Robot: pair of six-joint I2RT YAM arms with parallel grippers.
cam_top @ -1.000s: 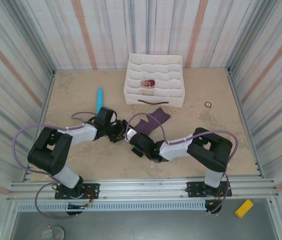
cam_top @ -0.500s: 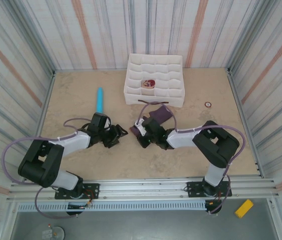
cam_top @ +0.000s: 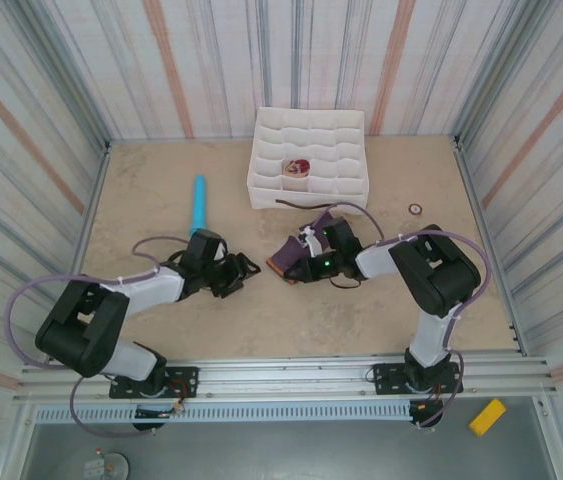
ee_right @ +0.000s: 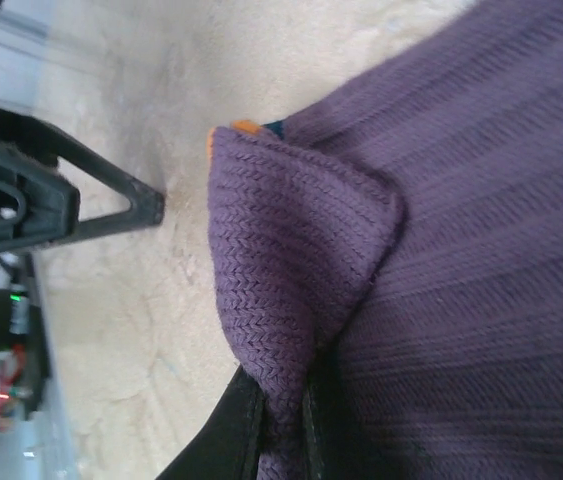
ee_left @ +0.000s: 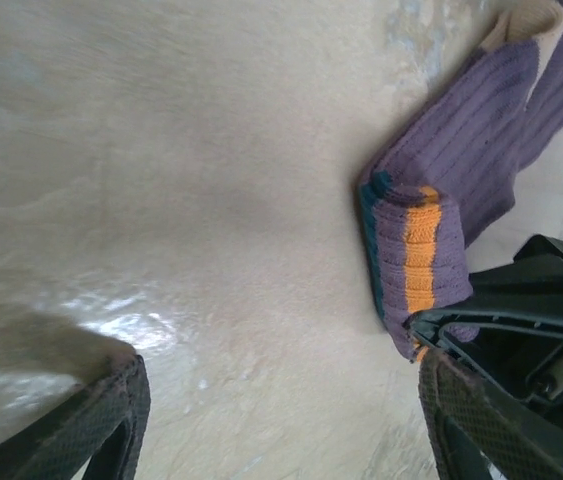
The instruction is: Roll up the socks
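Striped walls point(cam_top: 51, 90) on left, far and right sides: grey, white, rust bands. Mottled beige tabletop point(cam_top: 141, 190), soft even light. Aluminium rail point(cam_top: 291, 380) along near edge; grey floor point(cam_top: 291, 450) nearer still.

Purple sock point(ee_left: 471, 150): ribbed knit cloth, matt; the orange and teal end bands are the same knit. Worktop point(ee_left: 161, 150): smooth, mottled beige sheet, semi-gloss, with a glare patch near the left jaws. Left jaws: matt black plastic; pads point(ee_left: 111, 425) have a fine cross-hatch texture. Near-edge rail point(cam_top: 281, 375): bare brushed metal. Divider box point(cam_top: 266, 193): white, matt; cloth or plastic unclear.
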